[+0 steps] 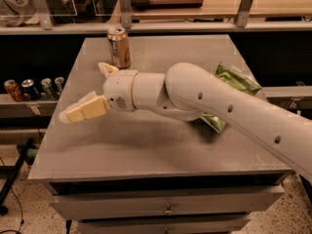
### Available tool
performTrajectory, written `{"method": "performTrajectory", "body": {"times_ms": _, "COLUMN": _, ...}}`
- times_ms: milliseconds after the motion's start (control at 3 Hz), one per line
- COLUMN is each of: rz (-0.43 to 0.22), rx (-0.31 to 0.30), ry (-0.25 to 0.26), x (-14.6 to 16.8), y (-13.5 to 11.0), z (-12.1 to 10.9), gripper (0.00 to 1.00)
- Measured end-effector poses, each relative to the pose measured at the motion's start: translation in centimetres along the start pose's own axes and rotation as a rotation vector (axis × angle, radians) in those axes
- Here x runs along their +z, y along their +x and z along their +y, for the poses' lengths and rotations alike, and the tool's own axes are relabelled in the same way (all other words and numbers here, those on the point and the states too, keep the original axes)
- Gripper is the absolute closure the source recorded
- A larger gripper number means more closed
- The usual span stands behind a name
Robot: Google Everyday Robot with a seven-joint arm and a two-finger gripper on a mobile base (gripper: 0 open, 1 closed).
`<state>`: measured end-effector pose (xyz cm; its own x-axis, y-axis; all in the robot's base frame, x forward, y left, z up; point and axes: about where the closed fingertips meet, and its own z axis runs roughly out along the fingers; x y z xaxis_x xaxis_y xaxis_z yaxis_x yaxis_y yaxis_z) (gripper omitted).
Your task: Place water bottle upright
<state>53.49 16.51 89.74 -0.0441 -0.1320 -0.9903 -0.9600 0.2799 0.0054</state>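
The water bottle does not show anywhere in the camera view; it is not on the grey table [161,145] nor between the fingers. My gripper [83,91] hangs over the table's left side, near its left edge. It is open and empty: one tan finger [85,109] points left and down, the other [107,68] points up toward the can. The white arm reaches in from the right across the table.
A gold soda can [119,47] stands upright at the table's back, just behind the gripper. A green bag [234,82] lies at the right, partly under the arm. Several cans [33,88] stand on a low shelf to the left. Drawers are below the tabletop.
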Motion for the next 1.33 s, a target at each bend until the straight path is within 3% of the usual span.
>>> {"method": "performTrajectory", "body": {"times_ms": 1000, "rz": 0.079, "rx": -0.026, "ry": 0.001, "x": -1.0, "y": -0.6, "z": 0.0, "gripper": 0.0}}
{"method": "performTrajectory", "body": {"times_ms": 1333, "rz": 0.147, "rx": -0.028, "ry": 0.0, "x": -2.0, "y": -0.4, "z": -0.1, "gripper": 0.0}}
